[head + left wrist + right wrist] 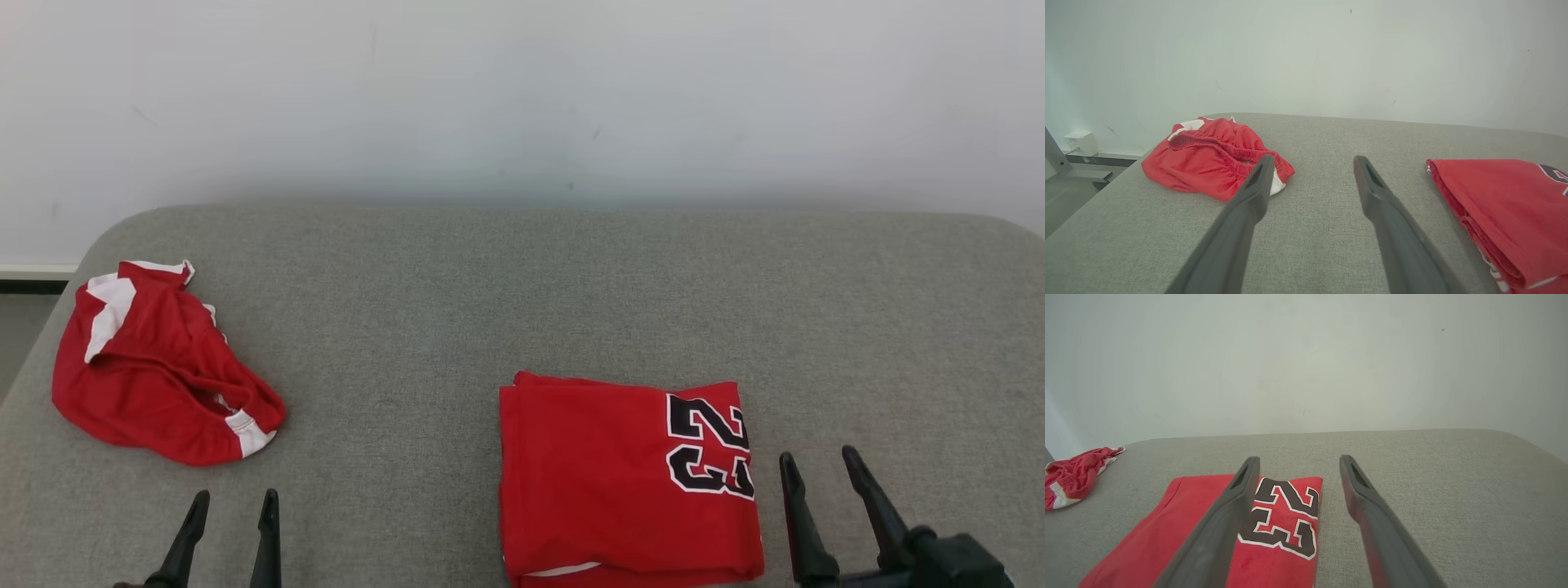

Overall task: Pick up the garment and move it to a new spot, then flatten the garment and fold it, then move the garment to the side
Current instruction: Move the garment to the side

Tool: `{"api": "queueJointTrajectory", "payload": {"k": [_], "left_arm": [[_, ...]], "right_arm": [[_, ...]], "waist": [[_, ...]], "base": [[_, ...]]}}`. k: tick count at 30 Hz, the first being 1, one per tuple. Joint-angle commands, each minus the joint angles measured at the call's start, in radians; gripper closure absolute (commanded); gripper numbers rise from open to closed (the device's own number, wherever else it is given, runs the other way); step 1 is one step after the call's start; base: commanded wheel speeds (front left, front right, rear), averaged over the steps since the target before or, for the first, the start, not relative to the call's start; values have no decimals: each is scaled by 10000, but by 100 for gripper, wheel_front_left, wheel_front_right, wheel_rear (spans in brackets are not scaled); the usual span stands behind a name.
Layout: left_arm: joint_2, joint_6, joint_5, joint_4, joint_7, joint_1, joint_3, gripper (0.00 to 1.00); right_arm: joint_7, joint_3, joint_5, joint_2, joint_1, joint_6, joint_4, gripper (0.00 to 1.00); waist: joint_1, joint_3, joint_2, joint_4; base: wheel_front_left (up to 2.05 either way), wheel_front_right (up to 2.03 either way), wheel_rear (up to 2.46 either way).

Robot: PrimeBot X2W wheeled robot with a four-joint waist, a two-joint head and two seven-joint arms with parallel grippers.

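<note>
Shorts [163,367] lie crumpled at the pad's [522,286] left, well apart from the folded jersey [624,478]. Your left gripper [237,494] and right gripper [817,452] both gape empty. Cloth looks light and limp; pinch the elastic waistband [1216,145].

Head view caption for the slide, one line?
Folded red number-23 jersey beside the open right gripper, crumpled red shorts ahead of the open left gripper, both on a grey fabric surface.
</note>
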Motion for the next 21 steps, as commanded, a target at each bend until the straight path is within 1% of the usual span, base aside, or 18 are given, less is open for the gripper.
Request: {"api": "queueJointTrajectory", "payload": {"k": [1, 4, 7, 11, 15, 21], "left_arm": [[-1, 8, 22, 15, -4, -141, -3, 0], [-18, 8, -49, 11, -4, -314, -58, 0], [-9, 8, -98, 17, -4, -531, -121, 0], [-16, 8, -201, 66, -4, -781, -169, 0], [-33, 8, -291, 127, -4, -958, -199, 0], [-16, 8, -354, 202, -4, -1143, -147, 0]], "right_arm": [[48, -1, 52, -120, -215, -28, 50, 0], [310, 31, -86, -310, -730, -28, 286, 0], [718, 53, -235, -367, -1346, -28, 677, 0], [1445, 4, -418, -298, -2170, -28, 1525, 0], [1855, -18, -555, -230, -2702, -28, 2506, 0], [1829, 81, -376, -130, -3125, -28, 3912, 0]], "waist": [[0, 88, -1, 29], [0, 326, -1, 100], [0, 610, -1, 177], [0, 959, -1, 275], [0, 1164, -1, 398], [0, 1362, -1, 456]], "base": [[0, 0, 0], [0, 0, 0], [0, 0, 0], [0, 0, 0], [0, 0, 0], [0, 0, 0]]}}
